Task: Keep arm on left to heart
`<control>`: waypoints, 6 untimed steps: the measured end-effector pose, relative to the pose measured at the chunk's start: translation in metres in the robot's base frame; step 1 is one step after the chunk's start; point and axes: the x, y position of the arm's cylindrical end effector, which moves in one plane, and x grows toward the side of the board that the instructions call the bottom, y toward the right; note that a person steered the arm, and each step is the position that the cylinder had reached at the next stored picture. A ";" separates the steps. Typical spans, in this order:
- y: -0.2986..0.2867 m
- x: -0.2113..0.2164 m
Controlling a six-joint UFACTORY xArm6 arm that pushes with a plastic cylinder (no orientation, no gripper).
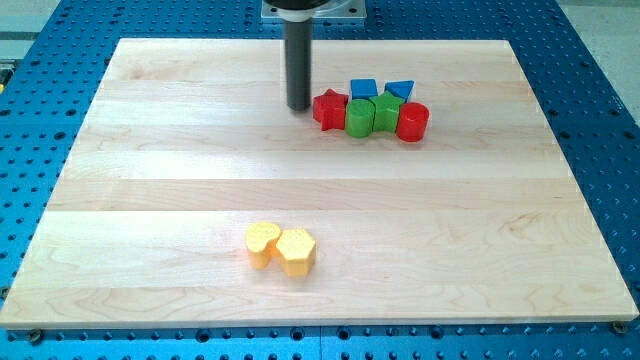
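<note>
My tip (298, 107) rests on the board near the view's top, just left of a red star block (329, 109), close to it or touching. The yellow heart block (263, 243) lies far below my tip, near the view's bottom, and touches a yellow hexagon block (296, 250) on its right. My tip is a little right of the heart's column and well above it.
Right of the red star sit two green blocks (359, 116) (386, 112) and a red cylinder (412, 122) in a row. Two blue blocks (363, 90) (400, 91) lie just behind them. The wooden board (150, 200) lies on a blue perforated table.
</note>
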 end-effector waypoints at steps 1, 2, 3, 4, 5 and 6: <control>-0.060 0.031; -0.098 0.110; -0.115 0.188; -0.089 0.219; -0.036 0.219; -0.014 0.220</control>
